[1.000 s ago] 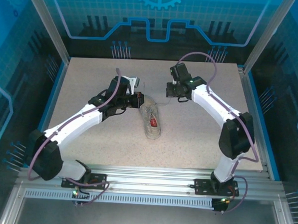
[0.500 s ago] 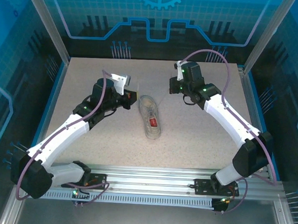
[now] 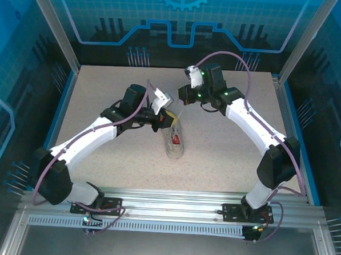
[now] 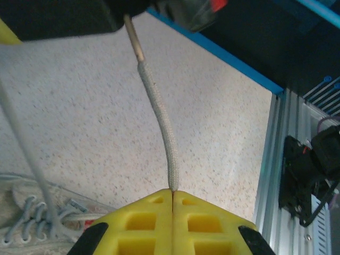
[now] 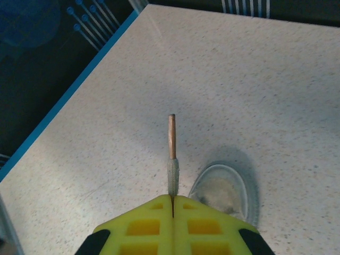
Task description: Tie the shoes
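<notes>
On the speckled beige table (image 3: 232,159), blue-edged, between blue-panelled walls (image 3: 26,51):

1. Sneaker (image 3: 175,144) – one, whitish-grey, red patch inside, lying at mid-table with its length running away from the arm bases. In the overhead view its far end is covered by the left gripper. The right wrist view shows a rounded end (image 5: 226,192) just beyond the yellow fingers.
2. Left gripper (image 3: 170,119) – over the sneaker's far end, with the yellow fingers (image 4: 143,223) pressed together on a lace (image 4: 159,125). The lace rises from the pinch to a tan tip at a dark body I cannot identify. Laced eyelets show at the lower left of that view.
3. Right gripper (image 3: 183,99) – just beyond the sneaker, close to the left gripper, clamped flat on the other end of the lace (image 5: 172,171). A short stub of it, with a brown tip, stands free above the fingers.
4. Purple cables (image 3: 220,54) – looped along both arms.
5. Aluminium rail (image 3: 167,197) – across the near edge, carrying the arm bases.

Change: half a second earlier the grippers stood apart on either side of the sneaker. Both have since swung inward and now nearly meet. The sneaker has not shifted.
</notes>
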Robot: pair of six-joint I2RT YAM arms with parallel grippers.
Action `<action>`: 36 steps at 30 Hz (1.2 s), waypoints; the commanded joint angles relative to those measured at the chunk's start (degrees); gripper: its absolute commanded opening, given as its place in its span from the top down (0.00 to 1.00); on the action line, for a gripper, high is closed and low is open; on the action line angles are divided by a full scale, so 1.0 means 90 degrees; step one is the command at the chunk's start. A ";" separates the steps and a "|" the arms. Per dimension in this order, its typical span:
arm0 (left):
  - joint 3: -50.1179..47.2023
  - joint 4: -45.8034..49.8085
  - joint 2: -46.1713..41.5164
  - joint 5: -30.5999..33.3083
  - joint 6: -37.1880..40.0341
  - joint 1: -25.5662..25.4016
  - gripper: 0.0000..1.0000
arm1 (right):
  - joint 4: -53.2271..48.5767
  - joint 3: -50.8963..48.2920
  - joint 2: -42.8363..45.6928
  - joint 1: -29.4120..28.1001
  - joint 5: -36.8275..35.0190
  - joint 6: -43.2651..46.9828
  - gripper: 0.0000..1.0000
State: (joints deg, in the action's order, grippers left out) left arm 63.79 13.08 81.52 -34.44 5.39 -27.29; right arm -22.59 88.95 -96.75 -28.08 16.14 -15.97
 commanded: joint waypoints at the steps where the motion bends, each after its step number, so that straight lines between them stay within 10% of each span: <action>1: 0.0302 0.0302 0.0480 -0.0383 0.0168 -0.0042 1.00 | 0.0109 0.0049 -0.0007 0.0005 0.0530 0.0132 1.00; 16: 0.0925 0.0403 0.1832 0.0476 -0.0618 0.0196 0.99 | 0.0490 -0.0849 0.0135 0.0158 0.0206 0.0269 1.00; 22: 0.0608 0.0193 0.1492 0.0683 -0.0650 0.0200 0.58 | 0.0757 -0.1162 0.0106 0.0258 0.0158 0.0114 1.00; 36: -0.0824 -0.1135 -0.0356 0.1058 -0.1984 0.0594 0.42 | 0.0551 -0.1197 0.0417 0.0066 0.0476 0.0771 1.00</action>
State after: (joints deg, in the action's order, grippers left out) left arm 59.27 7.07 81.19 -27.97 -5.43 -23.73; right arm -17.50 78.56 -96.16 -26.30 18.96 -12.14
